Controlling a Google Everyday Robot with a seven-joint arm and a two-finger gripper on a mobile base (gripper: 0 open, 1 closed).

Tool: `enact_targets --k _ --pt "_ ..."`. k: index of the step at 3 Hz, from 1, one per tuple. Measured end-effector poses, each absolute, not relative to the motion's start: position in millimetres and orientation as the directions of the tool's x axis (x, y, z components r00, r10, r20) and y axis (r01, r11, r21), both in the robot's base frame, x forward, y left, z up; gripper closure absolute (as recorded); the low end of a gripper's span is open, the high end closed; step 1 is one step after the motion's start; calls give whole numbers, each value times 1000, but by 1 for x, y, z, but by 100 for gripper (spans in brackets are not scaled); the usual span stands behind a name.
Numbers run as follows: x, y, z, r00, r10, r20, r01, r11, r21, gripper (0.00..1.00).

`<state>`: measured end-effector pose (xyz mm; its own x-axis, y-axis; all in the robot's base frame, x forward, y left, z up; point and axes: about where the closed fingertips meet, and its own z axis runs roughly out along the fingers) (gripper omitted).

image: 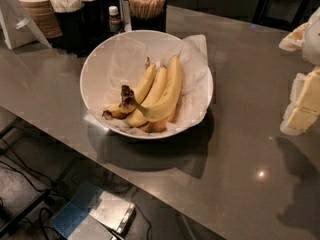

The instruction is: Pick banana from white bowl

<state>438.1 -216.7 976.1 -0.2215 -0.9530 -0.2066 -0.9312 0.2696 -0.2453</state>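
Observation:
The white bowl (95, 69), wide and lined with crinkled white paper, stands on the grey counter, left of centre. Several bananas lie in it, bunched at a dark stem. The banana (171, 86) is the longest, pale-yellow one on the right side of the bunch, curving from the far rim down to the stem. Shorter bananas with dark tips lie to its left, and an orange-tinged one lies under it. My gripper (304, 101) shows as pale yellow-white parts at the right edge. It hangs above the counter, well right of the bowl and apart from it.
Black holders with wooden stir sticks (146, 4), a small bottle (114, 18) and stacked lids and cups (37, 6) stand behind the bowl. The counter's front edge runs diagonally at lower left. Below it are cables and a box (95, 214) on the floor.

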Motion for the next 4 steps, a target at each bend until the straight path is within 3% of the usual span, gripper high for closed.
enact_targets --k 2,4 --pt "439 -212 979 -205 -949 -240 -937 261 -234 0" --pt "444 -145 971 1 -932 -362 -994 37 -100 0"
